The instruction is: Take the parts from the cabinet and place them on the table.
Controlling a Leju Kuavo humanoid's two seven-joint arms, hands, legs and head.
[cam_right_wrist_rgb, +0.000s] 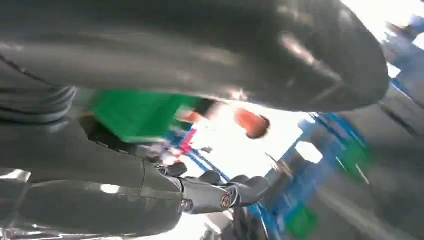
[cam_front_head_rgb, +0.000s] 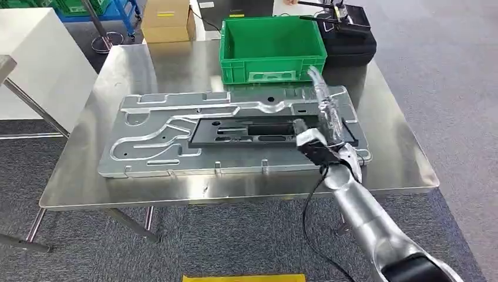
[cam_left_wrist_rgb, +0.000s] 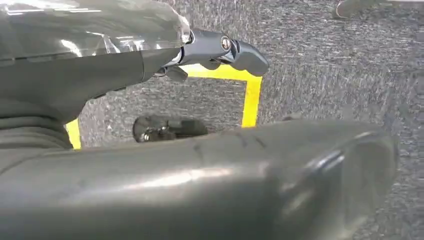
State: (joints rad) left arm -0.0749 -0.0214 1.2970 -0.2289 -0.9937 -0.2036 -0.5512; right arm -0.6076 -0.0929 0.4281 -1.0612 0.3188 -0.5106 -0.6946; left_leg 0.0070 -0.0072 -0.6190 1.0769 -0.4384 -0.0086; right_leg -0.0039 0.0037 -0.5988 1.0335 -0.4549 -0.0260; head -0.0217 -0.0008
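Silver right robot hand [cam_front_head_rgb: 322, 141] reaches over black part above steel table [cam_front_head_rgb: 405, 158].

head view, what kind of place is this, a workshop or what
Probably a factory or workshop test area. A stainless steel table carries a large machined metal panel and a green plastic parts crate, and a cardboard box sits on the grey carpet behind.

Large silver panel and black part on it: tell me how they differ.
The large silver panel is shiny bare metal; the black part is matte and dark. The panel spans most of the steel table; the black part is much smaller and lies on top of it. Both lie flat, long sides across the table, with cutouts.
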